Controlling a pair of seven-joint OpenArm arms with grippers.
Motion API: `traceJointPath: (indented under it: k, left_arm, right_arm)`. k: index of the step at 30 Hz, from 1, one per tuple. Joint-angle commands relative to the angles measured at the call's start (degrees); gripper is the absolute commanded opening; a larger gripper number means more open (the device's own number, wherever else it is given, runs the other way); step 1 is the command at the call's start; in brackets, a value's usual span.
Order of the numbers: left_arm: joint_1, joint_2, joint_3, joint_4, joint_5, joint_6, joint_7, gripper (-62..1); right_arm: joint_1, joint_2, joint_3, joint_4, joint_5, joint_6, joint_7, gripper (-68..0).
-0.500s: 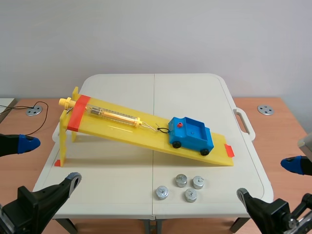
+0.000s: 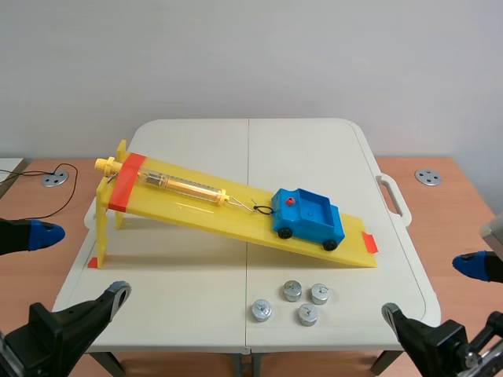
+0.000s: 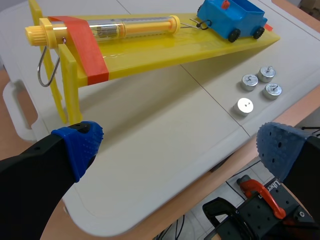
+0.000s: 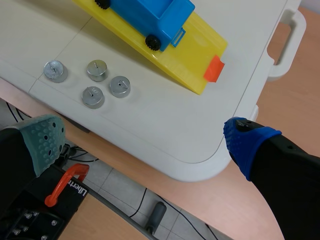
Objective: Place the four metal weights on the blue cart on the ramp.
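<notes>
Table (image 2: 299, 157), white with a seam down its middle, fills most of what we see, standing between brown desk surfaces on either side. On it rests a long yellow ramp (image 2: 196, 210), raised on legs on the robot's left and sloping down to touch the tabletop on its right, with an orange-red band across its high end. Both arms sit low at the near edge, away from everything on the table. The left gripper (image 3: 180, 150) has its jaws wide apart with nothing between them, hovering over the table's near left corner. The right gripper (image 4: 145, 140) is likewise spread wide and holds nothing, over the near right corner. A blue cart (image 2: 309, 216) with black wheels sits on the lower part of the ramp. A clear tube (image 2: 179, 186) with yellow ends lies on the ramp above it, joined to the cart's front by a thin wire hook. Four small round metal weights (image 2: 292, 290) stand in a loose cluster on the tabletop, in front of the ramp's low end and near the robot's edge, none touching another.
</notes>
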Motion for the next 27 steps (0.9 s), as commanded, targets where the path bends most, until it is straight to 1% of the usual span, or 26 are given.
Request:
traceJointPath:
  k: [1, 6, 11, 14, 18, 19, 21, 24, 27]
  left_arm:
    - [1.53, -0.79, -0.90, 4.26, -4.59, -0.96, -5.95, 1.4]
    - [1.53, -0.79, -0.90, 4.26, -4.59, -0.96, -5.84, 1.4]
    - [1.53, -0.79, -0.90, 4.26, -4.61, -0.98, -3.10, 1.4]
    - [1.53, -0.79, -0.90, 4.26, -4.61, -0.98, -2.95, 1.4]
    - [1.53, -0.20, -0.90, 4.26, -4.57, -0.98, -2.89, 1.4]
    - [1.53, 0.15, -0.90, 4.26, -4.48, -0.98, -2.60, -0.6]
    - [1.49, 0.76, -0.90, 4.26, -4.39, -0.98, -1.75, -8.7]
    - [1.51, 1.84, -0.90, 4.26, -4.39, -1.01, -1.14, -19.8]
    - [0.81, 2.93, -0.90, 4.22, -4.37, -1.01, 0.22, -27.6]
  right_arm:
    - [0.04, 3.10, 2.03, 6.36, 2.97, -1.49, 5.57, -1.4]
    - [0.04, 2.73, 2.03, 6.36, 2.97, -1.49, 5.55, -1.4]
    - [0.07, 2.34, 1.97, 6.36, 2.99, -0.85, 5.57, -1.4]
    - [0.20, 2.36, 1.97, 6.36, 2.99, -0.79, 5.53, -1.4]
    - [1.57, 2.32, 1.92, 6.34, 2.99, -0.04, 3.32, -1.5]
    - [2.16, 2.29, 1.90, 6.32, 2.97, 0.68, 2.51, -1.5]
    - [3.34, 2.19, 1.75, 6.32, 2.95, 1.33, 1.11, -1.5]
    - [5.25, 1.29, 0.81, 6.32, 2.10, 1.60, -0.72, -1.7]
    - [7.02, -0.35, -1.16, 6.27, 0.55, 2.03, -1.97, -2.7]
